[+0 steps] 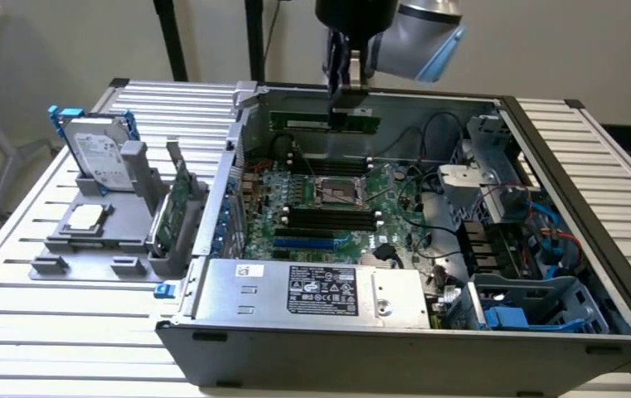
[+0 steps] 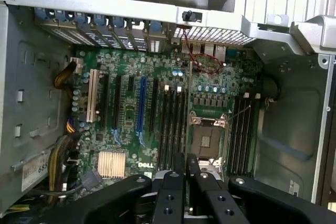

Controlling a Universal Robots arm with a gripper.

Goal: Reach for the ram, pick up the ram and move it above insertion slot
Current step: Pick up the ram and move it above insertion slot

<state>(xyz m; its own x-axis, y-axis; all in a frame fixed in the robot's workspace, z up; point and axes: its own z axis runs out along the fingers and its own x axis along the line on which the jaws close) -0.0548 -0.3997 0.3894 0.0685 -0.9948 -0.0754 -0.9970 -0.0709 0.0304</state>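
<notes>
The pincer (image 1: 351, 104) is closed on the ram (image 1: 327, 123), a narrow green stick held level by its top edge, high over the far part of the open computer case (image 1: 580, 240). In the wrist view the fingers (image 2: 169, 192) sit pressed nearly together. By my judgement the pick-up is done and the carrying step is in hand: the ram hangs above the motherboard (image 1: 327, 207), not yet clearly over the dark memory slots (image 1: 332, 220). Lining up calls for keeping the stick parallel to a slot's length and centred over it.

Counted: one ram, one pincer, one case. On the table (image 1: 39, 332), at the exterior view's left, stand one hard drive (image 1: 99, 153) and one expansion card (image 1: 177, 207) in a grey holder (image 1: 83, 240).
</notes>
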